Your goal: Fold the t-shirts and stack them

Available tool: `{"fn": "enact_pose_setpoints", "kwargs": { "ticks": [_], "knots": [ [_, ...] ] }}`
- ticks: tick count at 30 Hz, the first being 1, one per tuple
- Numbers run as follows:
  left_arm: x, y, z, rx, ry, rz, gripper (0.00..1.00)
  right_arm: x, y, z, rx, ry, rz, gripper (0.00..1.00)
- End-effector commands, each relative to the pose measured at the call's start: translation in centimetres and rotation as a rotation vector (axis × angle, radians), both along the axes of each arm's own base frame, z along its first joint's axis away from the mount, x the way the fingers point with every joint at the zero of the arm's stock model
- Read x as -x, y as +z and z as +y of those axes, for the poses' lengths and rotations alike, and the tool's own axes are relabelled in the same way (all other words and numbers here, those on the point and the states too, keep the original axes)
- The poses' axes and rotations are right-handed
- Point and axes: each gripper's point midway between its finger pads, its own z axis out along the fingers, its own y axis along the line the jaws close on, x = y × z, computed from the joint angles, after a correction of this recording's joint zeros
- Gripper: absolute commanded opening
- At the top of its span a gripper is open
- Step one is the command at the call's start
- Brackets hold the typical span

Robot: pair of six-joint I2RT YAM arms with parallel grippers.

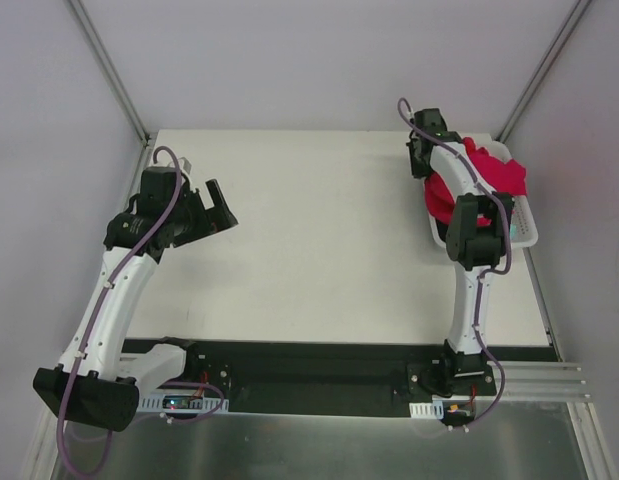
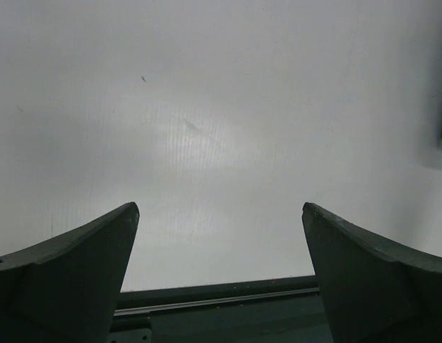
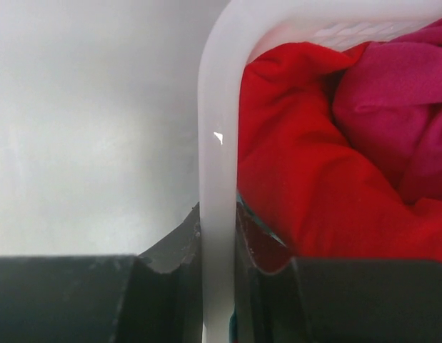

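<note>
I see a matte white table (image 1: 319, 230) boxed in by pale grey walls (image 1: 319, 60) w/ metal corner posts (image 1: 109, 70). L gripper (image 2: 221, 214) hangs over the tabletop, jaws spread wide. R gripper (image 3: 217, 229) is clamped on the rim of the white basket (image 3: 217, 107) (far-right corner of the table). The t-shirts (image 3: 299, 171), red and magenta, lie bunched inside it.

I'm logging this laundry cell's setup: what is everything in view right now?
table: one, white, under both arms
basket: one, white plastic, far right of the table
red t-shirt: one, red, in the basket against its rim
magenta t-shirt: one, magenta-pink, in the basket beside the red one
left gripper: one, dark, open above the table's left side
right gripper: one, dark, shut on the basket's rim
</note>
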Motion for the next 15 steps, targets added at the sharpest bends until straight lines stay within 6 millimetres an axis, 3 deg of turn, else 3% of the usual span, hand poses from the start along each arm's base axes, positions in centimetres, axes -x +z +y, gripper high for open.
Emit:
{"fn": "enact_pose_setpoints", "kwargs": {
  "ticks": [1, 4, 6, 7, 8, 10, 11, 13, 14, 15],
  "knots": [
    [-0.6, 1.0, 0.6, -0.003, 0.043, -0.007, 0.99, -4.2, 3.5, -4.0, -0.035, -0.041, -0.138, 0.01],
    [-0.8, 1.0, 0.3, 0.011, 0.039, 0.005, 0.99, -4.8, 3.6, -3.2, -0.057, 0.057, -0.145, 0.06],
    [-1.0, 1.0, 0.2, 0.01, 0.036, 0.007, 0.99, -4.6, 5.1, -2.3, -0.097, 0.083, -0.166, 0.17],
    [-1.1, 1.1, 0.2, 0.01, 0.036, 0.009, 0.99, -4.3, 5.6, -1.9, -0.111, 0.097, -0.165, 0.26],
    [-1.3, 1.1, 0.2, 0.01, 0.035, 0.01, 0.99, -3.9, 7.3, -1.6, -0.115, 0.11, -0.19, 0.51],
    [-1.5, 1.6, 0.0, 0.013, 0.023, 0.001, 0.99, -2.9, 9.0, -1.4, -0.1, 0.109, -0.192, 0.72],
    [-1.6, 1.6, 0.0, 0.006, 0.011, -0.001, 0.99, -2.1, 11.5, -1.4, -0.104, 0.106, -0.226, 0.75],
    [-1.7, 2.0, 0.0, 0.003, 0.003, -0.015, 0.99, -0.2, 13.5, -1.4, -0.116, 0.087, -0.229, 0.77],
    [-1.7, 2.2, 0.0, -0.002, -0.001, -0.023, 0.99, 1.1, 13.4, -1.4, -0.133, 0.072, -0.211, 0.77],
    [-1.8, 2.4, 0.0, -0.003, -0.004, -0.028, 0.99, 2.8, 16.0, -1.4, -0.146, 0.069, -0.253, 0.77]
  ]
}}
